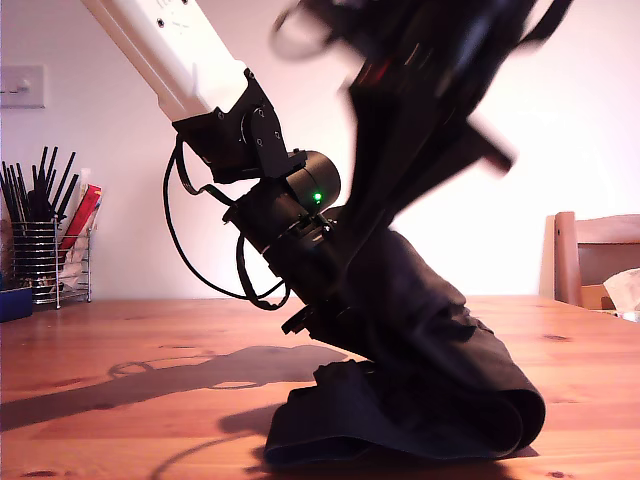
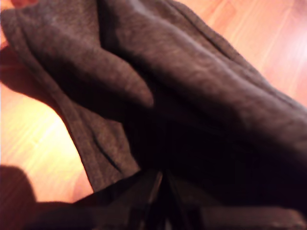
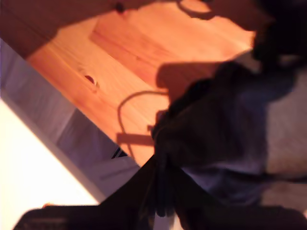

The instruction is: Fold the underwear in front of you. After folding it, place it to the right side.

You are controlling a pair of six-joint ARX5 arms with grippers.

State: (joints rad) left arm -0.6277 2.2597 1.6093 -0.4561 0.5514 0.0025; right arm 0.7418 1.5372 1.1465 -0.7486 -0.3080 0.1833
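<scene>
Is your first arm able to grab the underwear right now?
Probably yes, it seems to have it already. In the first wrist view the dark underwear fills the picture right at my first tool, with nothing between them. The tips are too dark to tell for sure whether they are pinching the cloth.

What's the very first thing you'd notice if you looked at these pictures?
The big dark underwear, hanging up off the wooden table in the middle of the exterior view, its lower part folded on the wood. Both my end effectors pinch it: my first end effector grips the cloth close up, and my second end effector holds another bunch higher above the table. A white arm slants down from the exterior view's upper left.
</scene>
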